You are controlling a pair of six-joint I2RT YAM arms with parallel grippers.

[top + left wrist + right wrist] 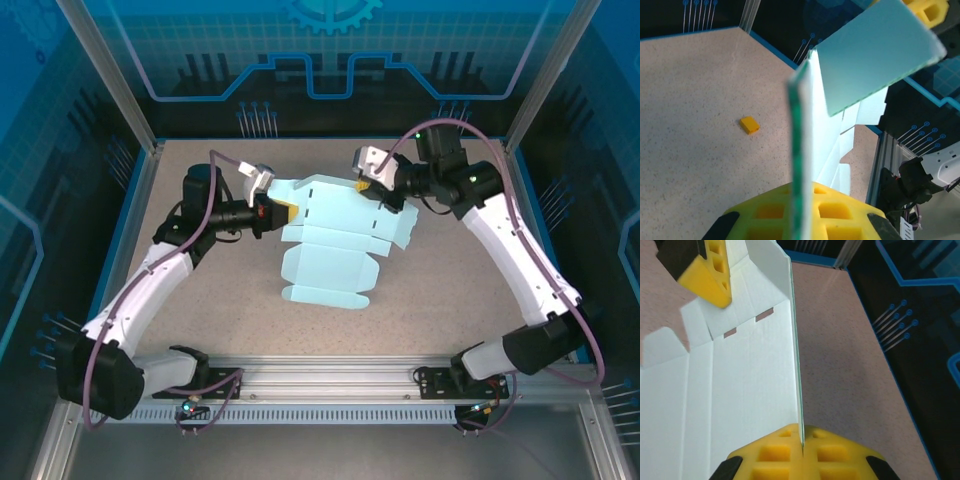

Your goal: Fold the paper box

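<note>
Paper box (335, 245) is a mostly flat die-cut sheet held up over the middle of the desk (210, 310) by both grippers. Left fingers (283, 211) are clamped on the sheet's left edge, and right fingers (366, 185) are clamped on its far-right edge. Both wrist views show thin card pinched between the yellow pads. Step looks early: one panel bent up along a crease, no walls formed, no tabs locked. Next move probably needs both held panels turned up along the score lines without bowing the thin card. Small orange block (749, 125) lies on the desk, apart from the sheet.
</note>
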